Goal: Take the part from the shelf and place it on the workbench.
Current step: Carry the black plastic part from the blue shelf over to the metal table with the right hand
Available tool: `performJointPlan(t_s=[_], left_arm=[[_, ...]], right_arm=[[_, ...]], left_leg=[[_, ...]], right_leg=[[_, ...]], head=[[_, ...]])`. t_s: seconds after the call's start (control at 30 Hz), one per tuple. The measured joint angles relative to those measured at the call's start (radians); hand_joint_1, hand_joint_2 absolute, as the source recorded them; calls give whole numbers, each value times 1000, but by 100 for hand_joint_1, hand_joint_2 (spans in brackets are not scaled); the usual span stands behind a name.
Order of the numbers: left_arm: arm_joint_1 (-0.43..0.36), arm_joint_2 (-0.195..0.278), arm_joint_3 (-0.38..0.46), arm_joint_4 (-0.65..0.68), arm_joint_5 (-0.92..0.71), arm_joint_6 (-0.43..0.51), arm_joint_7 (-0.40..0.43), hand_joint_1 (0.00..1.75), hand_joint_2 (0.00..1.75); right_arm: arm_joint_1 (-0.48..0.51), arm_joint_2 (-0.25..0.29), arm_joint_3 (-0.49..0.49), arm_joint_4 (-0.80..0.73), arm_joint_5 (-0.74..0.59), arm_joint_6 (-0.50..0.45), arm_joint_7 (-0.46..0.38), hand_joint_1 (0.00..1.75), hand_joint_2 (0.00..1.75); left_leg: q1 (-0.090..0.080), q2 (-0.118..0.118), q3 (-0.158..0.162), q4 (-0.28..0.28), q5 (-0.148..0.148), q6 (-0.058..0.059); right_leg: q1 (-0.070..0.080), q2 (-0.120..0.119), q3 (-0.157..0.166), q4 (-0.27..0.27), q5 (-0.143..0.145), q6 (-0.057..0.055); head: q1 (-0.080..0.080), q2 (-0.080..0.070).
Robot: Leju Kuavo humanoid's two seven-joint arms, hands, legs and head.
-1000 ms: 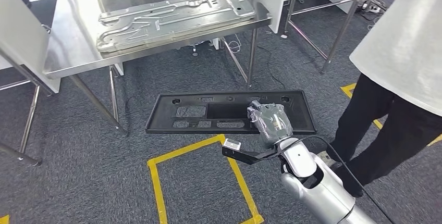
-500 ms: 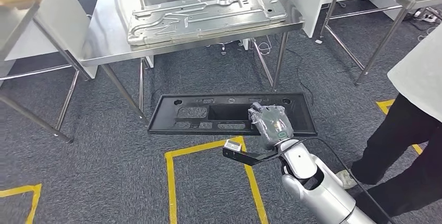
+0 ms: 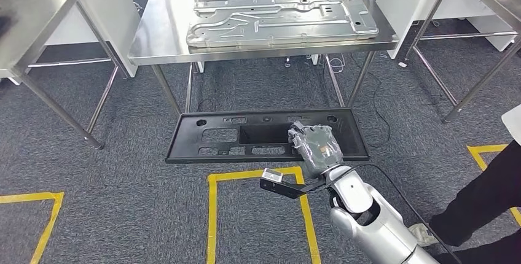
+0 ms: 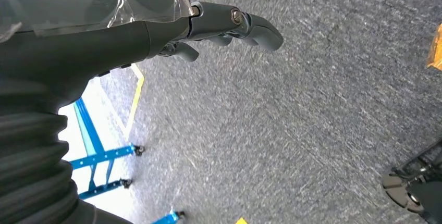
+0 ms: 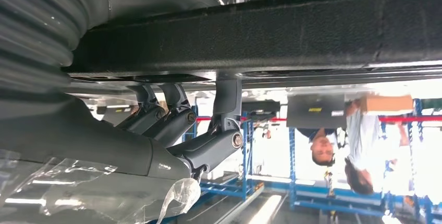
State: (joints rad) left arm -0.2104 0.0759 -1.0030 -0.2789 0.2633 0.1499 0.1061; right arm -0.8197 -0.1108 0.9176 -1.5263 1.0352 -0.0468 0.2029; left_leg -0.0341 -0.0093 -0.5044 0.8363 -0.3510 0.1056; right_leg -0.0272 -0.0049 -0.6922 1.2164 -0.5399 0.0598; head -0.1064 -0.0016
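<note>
Off to the left of the right robot hand (image 3: pixel 317 147), yellow tape lines (image 3: pixel 212 215) mark the grey carpet, and the left robot hand (image 4: pixel 130 26) hangs over bare carpet with its dark fingers (image 4: pixel 250 23) open and extended, holding nothing. Ahead of and above the right robot hand stands the stainless steel surface (image 3: pixel 160 37), carrying a large stamped silver metal panel (image 3: pixel 279 18) with ribs and cut-outs. Between that surface and the robot, the long flat black plastic panel with rectangular openings (image 3: pixel 203 138) is held level above the floor; the right robot hand grips it at the near long edge, right of the panel's middle, fingers (image 5: pixel 172 120) hooked over the rim in the wrist view. It looks stiff but light, and broad enough to tip toward its long unsupported left end, so a one-sided hold probably lets it sag or swing. The moulded rim gives a firm purchase, and the smooth plastic may slip under a loose grip. Right of the robot hand, a person's dark trouser leg (image 3: pixel 485 196) stands near.
</note>
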Motion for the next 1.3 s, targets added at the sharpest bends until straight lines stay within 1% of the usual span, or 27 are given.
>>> performJointPlan(t_s=[0.03,0.07,0.13,0.17,0.2,0.27,0.33,0.4,0.47,0.5,0.53,0.57,0.63,0.67,0.7,0.77,0.8,0.87,0.9,0.97,1.0,1.03,1.07,1.13,1.17,1.23,1.3], left_arm=[[2,-2,0,0,3,-1,2,0,175],[4,-4,1,0,5,-1,4,0,175],[5,-8,6,0,9,-1,10,0,175],[5,-9,10,0,10,-1,12,0,175],[5,-10,13,0,11,-1,14,0,175],[5,-10,20,0,12,-1,16,0,175],[6,-11,23,0,10,-2,14,0,175],[5,-12,24,0,9,-2,12,0,175],[4,-13,25,0,7,-2,12,0,175],[5,-13,25,0,7,-3,11,0,175],[7,-13,25,0,6,-4,11,0,175],[8,-14,25,0,6,-4,9,0,175],[7,-14,26,0,6,-4,7,0,175],[6,-13,27,0,6,-4,6,0,175],[4,-13,28,0,6,-4,5,0,175],[4,-13,33,0,6,-4,2,0,175],[5,-13,35,0,6,-4,1,0,175],[6,-14,40,0,6,-4,-1,0,175],[6,-14,42,0,6,-3,-1,0,175],[5,-15,44,0,6,-3,-2,0,175],[5,-15,44,0,6,-3,-2,0,175],[6,-15,44,0,5,-4,-2,0,175],[7,-16,45,0,5,-4,-2,0,175],[7,-17,46,0,4,-4,-2,0,175],[7,-17,46,0,4,-4,-3,0,175],[6,-17,48,0,4,-3,-4,0,175],[7,-17,48,0,4,-3,-4,0,175]], right_arm=[[2,-1,0,0,1,2,0,175,175],[2,-2,0,0,2,4,0,175,175],[-3,-2,0,0,2,7,0,175,175],[-6,0,1,0,3,8,0,175,175],[-10,0,1,0,3,10,-1,175,175],[-16,2,2,-1,3,12,-1,175,175],[-24,4,2,-1,2,14,-2,175,175],[-33,6,2,-1,1,16,-3,175,175],[-35,7,3,-1,0,16,-5,175,175],[-34,7,4,-1,0,16,-6,175,175],[-34,7,6,-1,0,16,-7,175,175],[-34,7,7,-1,0,16,-7,175,175],[-38,9,9,-1,0,16,-8,175,175],[-40,10,10,-1,0,16,-8,175,175],[-43,11,10,-1,0,16,-9,175,175],[-46,12,11,-1,0,16,-9,175,175],[-47,12,11,-1,0,16,-9,175,175],[-48,12,12,-2,0,16,-9,175,175],[-48,12,12,-2,0,16,-9,175,175],[-47,11,12,-2,0,16,-9,175,175],[-44,11,12,-2,0,16,-9,175,175],[-41,10,13,-2,0,16,-9,175,175],[-40,9,14,-2,0,16,-9,175,175],[-39,9,14,-2,0,16,-9,175,175],[-40,9,15,-2,0,16,-9,175,175],[-41,10,15,-2,0,16,-9,175,175],[-42,10,16,-2,1,16,-8,175,175]], left_leg=[[0,-6,1,5,-5,-2],[0,-12,3,12,-12,-5],[-2,-21,6,27,-28,-13],[-5,-24,6,33,-35,-17],[-6,-25,5,36,-40,-21],[-7,-26,4,38,-46,-27],[-4,-21,-7,65,-66,-40],[8,-14,-62,175,-118,-61],[25,-10,-148,333,-175,-78],[32,-9,-180,379,-182,-84],[38,-8,-190,383,-168,-89],[42,-7,-177,339,-134,-92],[45,-1,-106,171,-47,-91],[41,3,-74,101,-19,-87],[37,5,-54,57,-6,-82],[27,5,-44,36,-7,-69],[28,4,-39,31,-5,-62],[31,2,-26,18,0,-50],[32,1,-21,15,1,-44],[27,1,-18,16,-2,-36],[26,0,-16,17,-5,-34],[25,-2,-15,19,-7,-33],[25,-4,-13,22,-11,-34],[26,-9,-7,32,-24,-43],[24,-11,-7,39,-31,-49],[19,-14,-9,46,-41,-56],[21,-15,-10,49,-46,-60]], right_leg=[[0,0,-5,-8,21,2],[0,1,14,-62,60,2],[1,5,83,-218,140,-3],[1,7,108,-274,161,-8],[2,8,121,-301,166,-13],[1,7,123,-306,162,-21],[-3,4,127,-308,159,-29],[-7,2,130,-309,157,-35],[-8,0,132,-309,153,-36],[-10,0,134,-309,150,-35],[-12,-1,137,-309,147,-33],[-15,-1,141,-309,144,-29],[-21,-3,153,-310,138,-21],[-23,-4,158,-312,135,-15],[-25,-4,161,-314,133,-9],[-27,-6,166,-322,132,5],[-28,-6,168,-323,129,11],[-27,-5,154,-285,102,16],[-26,-4,128,-228,72,15],[-21,-1,47,-72,5,11],[-18,1,13,-13,-10,11],[-17,2,-4,6,-3,11],[-16,3,2,-21,26,10],[-19,3,63,-166,107,12],[-21,5,93,-231,134,11],[-23,9,119,-290,148,5],[-21,9,118,-287,145,-6]], head=[[0,0],[0,0],[0,0],[0,0],[0,0],[0,0],[0,0],[-1,0],[-1,0],[-1,0],[-1,0],[-1,0],[-1,0],[-1,0],[-1,0],[-1,0],[-1,0],[-1,0],[-1,0],[-1,0],[-1,0],[-1,0],[-1,0],[0,0],[0,0],[-1,0],[-1,0]])
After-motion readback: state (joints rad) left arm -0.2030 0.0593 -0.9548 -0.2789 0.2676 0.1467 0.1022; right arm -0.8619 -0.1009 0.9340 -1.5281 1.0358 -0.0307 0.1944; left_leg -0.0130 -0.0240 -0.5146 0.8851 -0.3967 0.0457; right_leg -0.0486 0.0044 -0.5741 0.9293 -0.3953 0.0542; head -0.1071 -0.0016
